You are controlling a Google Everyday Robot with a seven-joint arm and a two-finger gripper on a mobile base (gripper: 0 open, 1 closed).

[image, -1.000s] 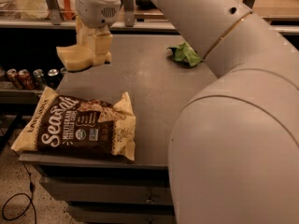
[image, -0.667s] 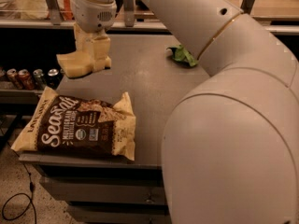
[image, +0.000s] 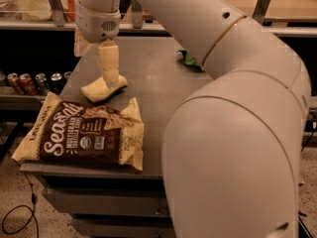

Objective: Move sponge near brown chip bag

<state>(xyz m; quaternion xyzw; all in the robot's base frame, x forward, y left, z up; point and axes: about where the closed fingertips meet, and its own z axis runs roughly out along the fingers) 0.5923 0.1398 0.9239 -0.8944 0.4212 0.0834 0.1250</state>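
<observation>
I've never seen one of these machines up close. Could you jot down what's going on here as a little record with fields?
Gripper: above the rear right end of the sponge, over the left part of the table
Sponge: lying on the table, close behind the brown chip bag; contact between them unclear
Brown chip bag: lying flat at the table's front left corner
Green snack bag: far side of the table, partly hidden by the arm
Cans: a row on a shelf left of the table
</observation>
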